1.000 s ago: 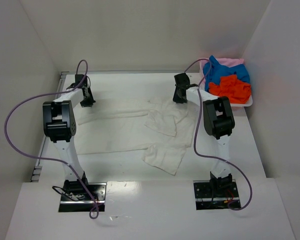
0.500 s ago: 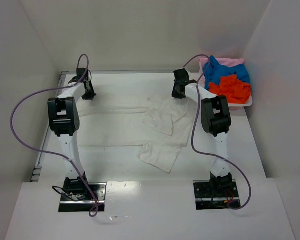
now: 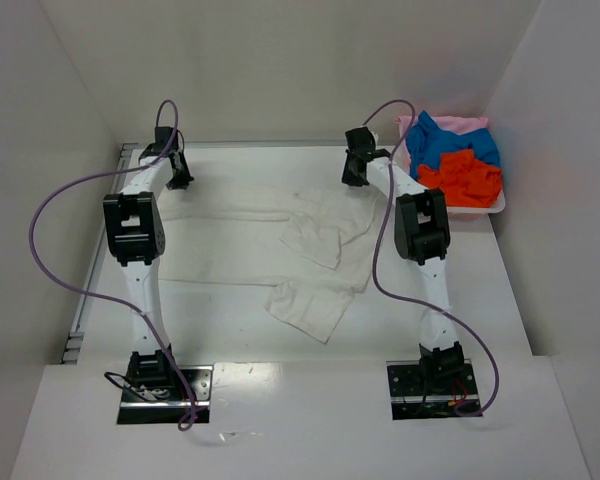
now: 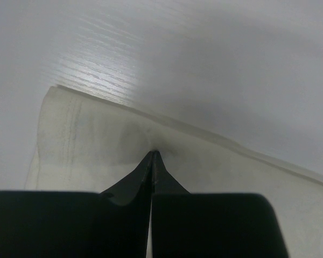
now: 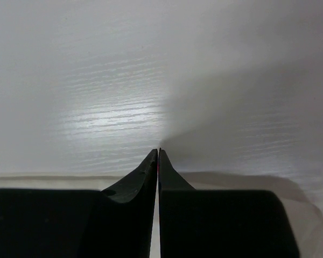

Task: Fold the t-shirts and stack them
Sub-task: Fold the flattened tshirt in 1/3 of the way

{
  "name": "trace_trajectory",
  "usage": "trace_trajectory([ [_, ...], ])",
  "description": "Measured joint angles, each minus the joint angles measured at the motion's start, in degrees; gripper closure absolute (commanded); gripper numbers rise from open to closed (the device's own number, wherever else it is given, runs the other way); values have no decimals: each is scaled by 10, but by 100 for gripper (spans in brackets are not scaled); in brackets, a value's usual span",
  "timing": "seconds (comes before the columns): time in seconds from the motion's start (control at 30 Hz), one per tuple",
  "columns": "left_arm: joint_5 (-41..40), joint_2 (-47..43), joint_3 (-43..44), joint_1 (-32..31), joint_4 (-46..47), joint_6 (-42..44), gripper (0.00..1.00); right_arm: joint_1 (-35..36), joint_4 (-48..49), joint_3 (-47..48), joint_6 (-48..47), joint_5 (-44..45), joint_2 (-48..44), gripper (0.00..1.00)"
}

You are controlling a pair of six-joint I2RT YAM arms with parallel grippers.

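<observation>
Top view: I log 1 off-white t-shirt point(image 3: 230, 250) spread on table point(image 3: 480, 300), rumpled at right. 3 t-shirts point(image 3: 458, 160), blue, orange-red and pale pink, heaped in tray point(image 3: 495, 209), far right.
Left wrist: left gripper point(image 4: 153, 157) closed, pinching the off-white t-shirt's edge.
Right wrist: right gripper point(image 5: 159, 153) closed but empty, just past its edge.

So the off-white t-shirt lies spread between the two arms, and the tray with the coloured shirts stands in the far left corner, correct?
Not quite: the top external view shows the tray with the coloured shirts in the far right corner, not the left. The off-white t-shirt does lie spread between the left arm and the right arm.
</observation>
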Motion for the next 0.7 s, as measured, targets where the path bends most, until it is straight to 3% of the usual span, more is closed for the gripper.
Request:
trace_trajectory([
  [0.17, 6, -5, -16, 0, 15, 0, 100, 0, -6, -24, -4, 4, -51, 93],
  [0.27, 12, -18, -41, 1, 35, 0, 100, 0, -2, -62, -5, 5, -120, 83],
  [0.3, 15, -22, -48, 2, 40, 1, 100, 0, 3, -77, -5, 5, -144, 77],
  [0.33, 17, -26, -55, 3, 42, 2, 100, 0, 8, -96, -5, 5, -170, 59],
  [0.43, 25, -37, -74, 5, 47, 4, 98, 0, 19, -143, -1, 12, -230, 37],
  [0.53, 32, -45, -87, 5, 52, 12, 98, -1, 24, -194, 4, 20, -257, 32],
  [0.7, 38, -48, -96, 6, 61, 14, 97, -1, 11, -267, 12, 24, -248, 31],
])
